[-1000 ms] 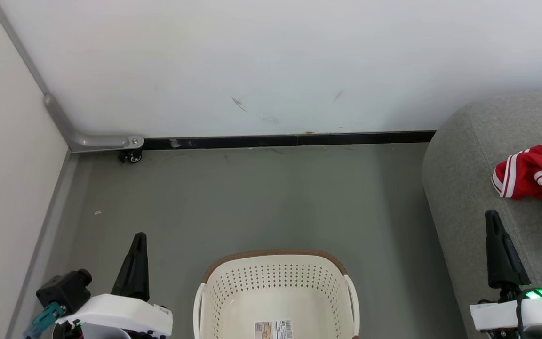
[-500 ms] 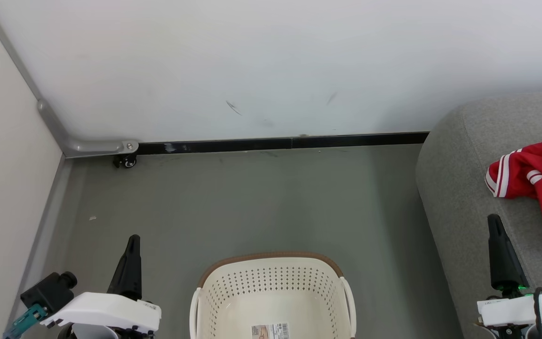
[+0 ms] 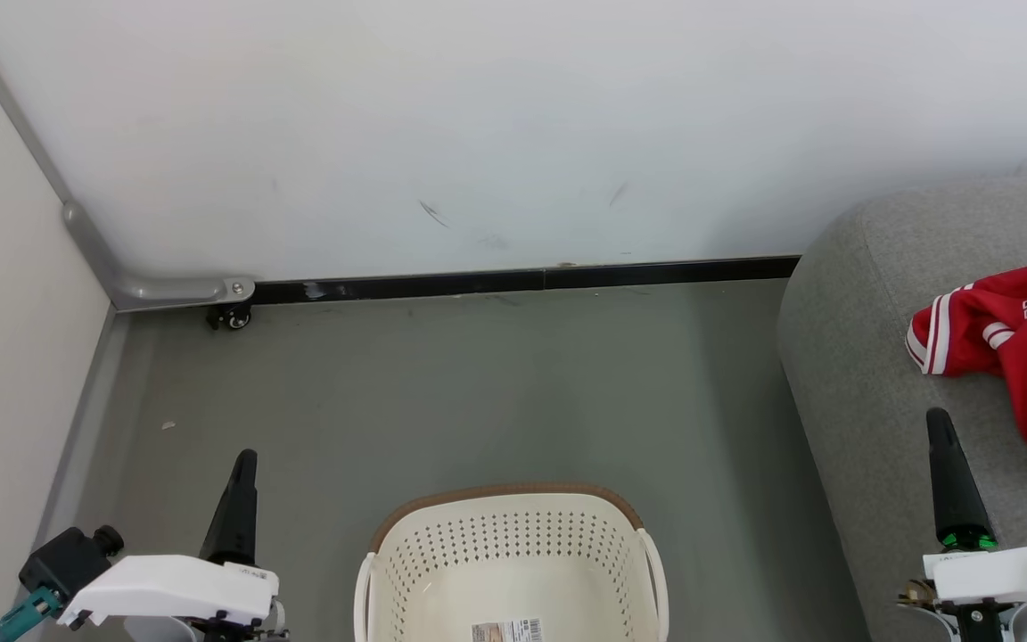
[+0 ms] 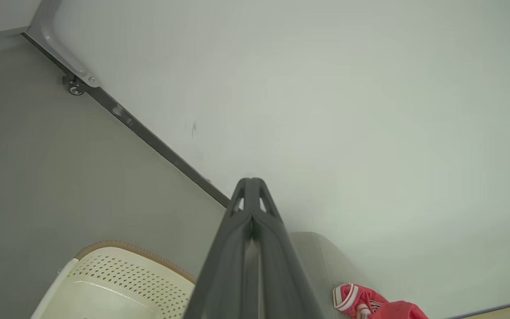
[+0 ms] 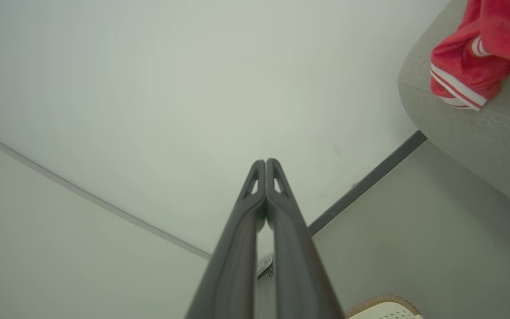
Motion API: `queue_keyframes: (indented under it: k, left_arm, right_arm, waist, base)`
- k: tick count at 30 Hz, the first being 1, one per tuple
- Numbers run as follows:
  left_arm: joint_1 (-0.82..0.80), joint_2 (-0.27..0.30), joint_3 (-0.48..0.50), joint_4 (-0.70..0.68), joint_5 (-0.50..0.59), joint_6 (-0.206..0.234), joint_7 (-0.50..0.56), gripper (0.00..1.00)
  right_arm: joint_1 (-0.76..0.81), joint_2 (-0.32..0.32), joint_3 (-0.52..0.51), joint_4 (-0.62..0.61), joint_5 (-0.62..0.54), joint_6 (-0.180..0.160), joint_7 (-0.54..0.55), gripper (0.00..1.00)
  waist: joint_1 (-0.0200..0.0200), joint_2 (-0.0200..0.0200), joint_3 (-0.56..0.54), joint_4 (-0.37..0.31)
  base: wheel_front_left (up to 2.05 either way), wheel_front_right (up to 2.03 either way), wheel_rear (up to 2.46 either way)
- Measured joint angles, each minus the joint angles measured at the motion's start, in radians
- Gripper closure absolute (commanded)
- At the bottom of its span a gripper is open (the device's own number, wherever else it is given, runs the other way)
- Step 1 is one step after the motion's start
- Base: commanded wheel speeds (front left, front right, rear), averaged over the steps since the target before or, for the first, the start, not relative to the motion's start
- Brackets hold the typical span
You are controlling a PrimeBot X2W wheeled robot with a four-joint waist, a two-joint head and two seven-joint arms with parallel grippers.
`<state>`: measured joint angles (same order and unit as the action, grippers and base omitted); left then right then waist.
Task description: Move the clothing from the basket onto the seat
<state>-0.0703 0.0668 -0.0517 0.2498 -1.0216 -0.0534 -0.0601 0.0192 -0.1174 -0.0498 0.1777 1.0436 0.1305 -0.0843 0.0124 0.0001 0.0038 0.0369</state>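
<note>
The cream basket [image 3: 505, 544] with its brown rim stands on the floor at the bottom centre, holding no garment, a barcode sticker on its bottom. Red clothing [image 3: 1013, 339] with white-striped trim lies on the grey seat [image 3: 861, 357] at the right; it also shows in the left wrist view [image 4: 370, 303] and the right wrist view [image 5: 476, 48]. My left gripper [image 3: 244, 459] is shut at the lower left, left of the basket, with nothing held. Shut and holding nothing too, my right gripper [image 3: 937, 419] hangs over the seat's front part, below the clothing.
A white wall with a black skirting strip [image 3: 522, 278] closes the far side. A partition on a small caster [image 3: 230, 316] stands at the left. Grey floor [image 3: 478, 392] lies between wall, basket and seat.
The whole head view has shifted, so the camera moved. Within it both grippers have stayed at about the same height against the basket and seat. Both stay shut.
</note>
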Motion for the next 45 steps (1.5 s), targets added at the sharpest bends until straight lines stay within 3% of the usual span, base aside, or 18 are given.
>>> queue_keyframes:
  k: [14, 45]
  left_arm:
    - [0.0, -0.007, 0.042, 0.01, -0.187, -0.019, 0.053, 1.0]
    - [0.0, -0.026, 0.128, 0.022, -0.558, -0.066, 0.158, 1.0]
  right_arm:
    - [-0.025, 0.014, -0.01, 0.029, 0.192, 0.0, 0.045, 1.0]
    - [-0.067, 0.038, -0.033, 0.082, 0.576, 0.0, 0.145, 1.0]
  waist:
    - [-0.0104, 0.0, 0.006, -0.012]
    - [-0.0118, 0.0, -0.001, -0.036]
  base:
    - [0.0, 0.0, 0.0]
    - [0.0, 0.0, 0.0]
